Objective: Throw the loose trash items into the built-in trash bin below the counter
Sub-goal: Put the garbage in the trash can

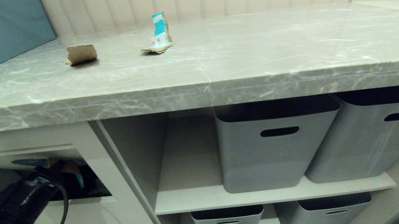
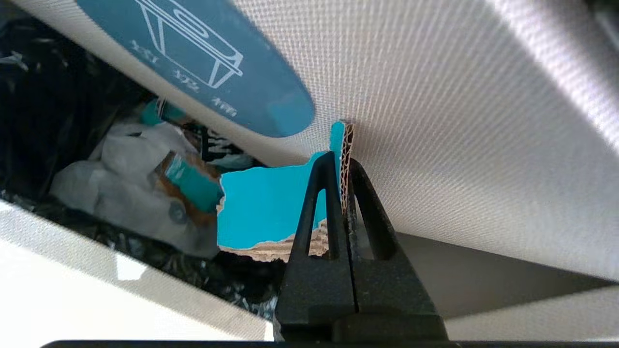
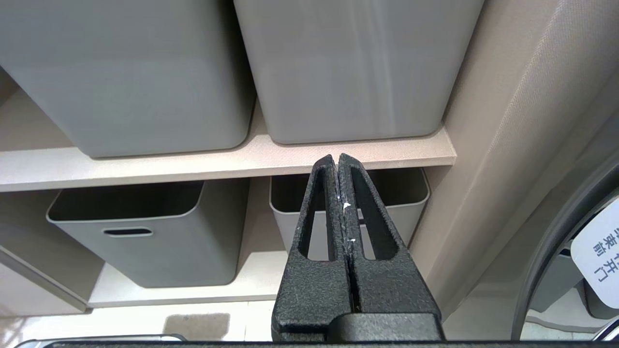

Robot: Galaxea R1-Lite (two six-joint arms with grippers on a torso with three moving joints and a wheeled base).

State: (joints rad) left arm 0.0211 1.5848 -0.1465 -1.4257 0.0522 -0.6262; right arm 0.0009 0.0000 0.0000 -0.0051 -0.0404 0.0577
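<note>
Teal-faced cardboard scrap (image 2: 261, 203) pinched in left gripper (image 2: 344, 164) at the pushed-in trash-bin flap (image 2: 435, 121); two scraps (image 1: 81, 54) (image 1: 159, 33) near counter's (image 1: 219, 88) back edge; right gripper (image 3: 337, 162) pressed together, empty.

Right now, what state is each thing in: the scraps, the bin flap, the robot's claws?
Teal-faced scrap: pinched in left gripper, at the bin opening.
Bin flap: pushed inward.
Curled brown scrap: lying on the counter.
Printed carton piece: standing on counter.
Right gripper: shut, empty.
</note>
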